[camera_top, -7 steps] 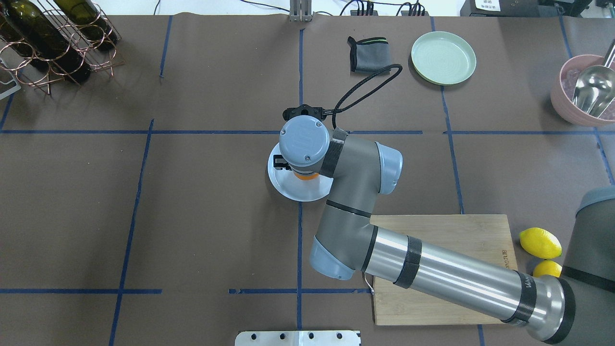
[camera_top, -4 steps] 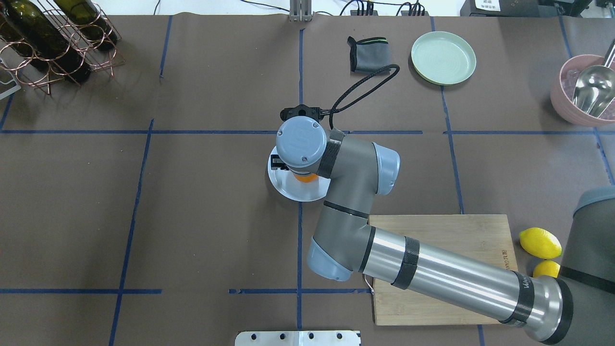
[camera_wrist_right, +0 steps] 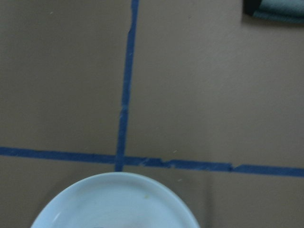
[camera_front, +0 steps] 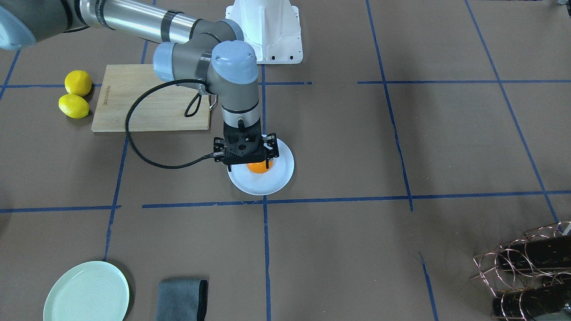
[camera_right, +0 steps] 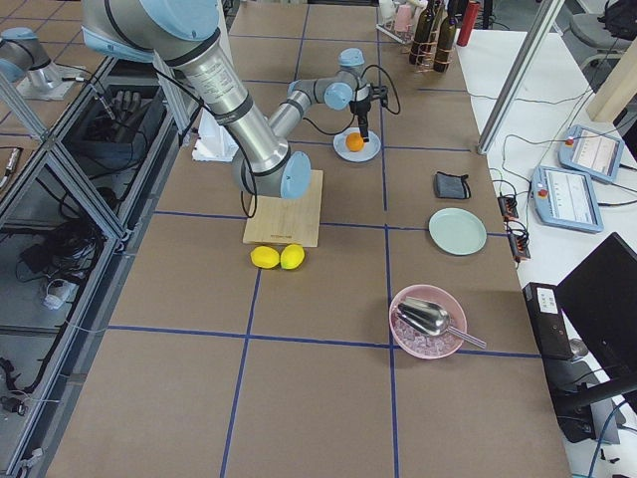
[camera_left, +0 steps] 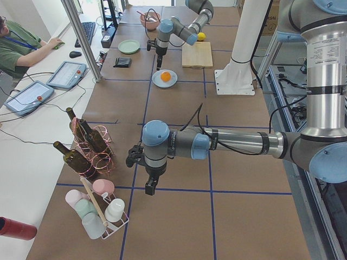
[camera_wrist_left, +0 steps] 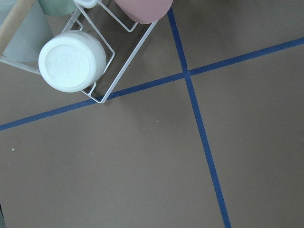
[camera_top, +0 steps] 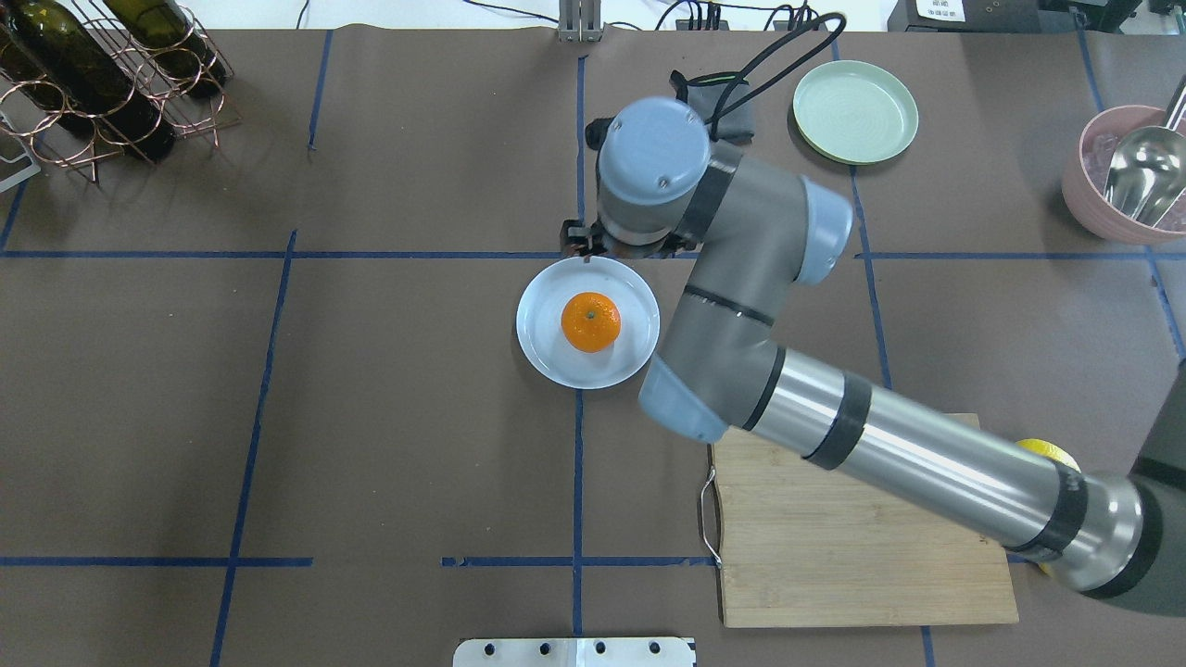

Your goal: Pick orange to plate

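The orange [camera_top: 590, 321] lies free in the middle of the bluish-white plate [camera_top: 542, 347], stem dimple up. In the overhead view my right arm's wrist sits over the plate's far rim and hides the gripper. In the front-facing view the right gripper [camera_front: 248, 167] hangs above the orange [camera_front: 259, 167], open, with nothing in it. The right wrist view shows only the plate's rim [camera_wrist_right: 118, 204], blue tape and a corner of the grey cloth, no fingers. My left gripper [camera_left: 150, 187] hovers over bare table far from the plate, next to a cup rack [camera_wrist_left: 71, 61]; whether it is open or shut I cannot tell.
A mint-green plate [camera_top: 854, 111] and a grey cloth [camera_front: 182, 299] lie beyond the white plate. A wooden cutting board [camera_top: 834, 547] and two lemons [camera_front: 73, 106] are on the right arm's side. A pink bowl with a scoop [camera_top: 1126, 176] and a wine rack [camera_top: 102, 83] stand at the far corners.
The right wrist has risen and moved off the plate's middle toward its far rim. The orange, half hidden under the wrist before, now lies uncovered on the plate.
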`<state>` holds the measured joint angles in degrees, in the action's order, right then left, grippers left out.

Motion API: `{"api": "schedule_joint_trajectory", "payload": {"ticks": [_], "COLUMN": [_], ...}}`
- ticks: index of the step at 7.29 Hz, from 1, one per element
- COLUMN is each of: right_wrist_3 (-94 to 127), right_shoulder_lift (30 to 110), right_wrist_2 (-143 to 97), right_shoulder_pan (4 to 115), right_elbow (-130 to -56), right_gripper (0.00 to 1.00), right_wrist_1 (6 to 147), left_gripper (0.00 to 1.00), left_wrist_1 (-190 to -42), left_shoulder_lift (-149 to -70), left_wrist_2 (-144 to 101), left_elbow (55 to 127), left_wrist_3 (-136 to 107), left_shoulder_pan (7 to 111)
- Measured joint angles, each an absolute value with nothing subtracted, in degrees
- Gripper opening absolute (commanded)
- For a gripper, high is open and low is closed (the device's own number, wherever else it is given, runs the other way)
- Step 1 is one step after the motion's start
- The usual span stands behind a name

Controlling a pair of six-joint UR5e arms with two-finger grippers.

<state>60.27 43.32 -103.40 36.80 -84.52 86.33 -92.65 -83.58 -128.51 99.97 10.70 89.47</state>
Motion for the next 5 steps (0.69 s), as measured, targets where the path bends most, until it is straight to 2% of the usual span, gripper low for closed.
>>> {"api": "schedule_joint_trajectory", "payload": {"ticks": [2, 5], "right_wrist_3": [45.43, 19.62], "right_shoulder_lift": [48.39, 61.14], "right_wrist_2": [-111.25, -122.13], "right_shoulder_pan": [46.91, 63.78], "right_elbow": [-88.51, -93.41], "right_gripper": [1.0, 1.0], "right_wrist_1": [90.65, 91.79], "left_gripper": [1.0, 1.0], "left_wrist_1": [-92.2, -92.05], "left_shoulder_lift": [-83.2, -81.61], "left_wrist_2": [-133.58, -135.37], "left_elbow": [100.2, 101.67], "left_wrist_3": [10.55, 10.49], "left_shoulder_pan": [89.47, 89.44]}}
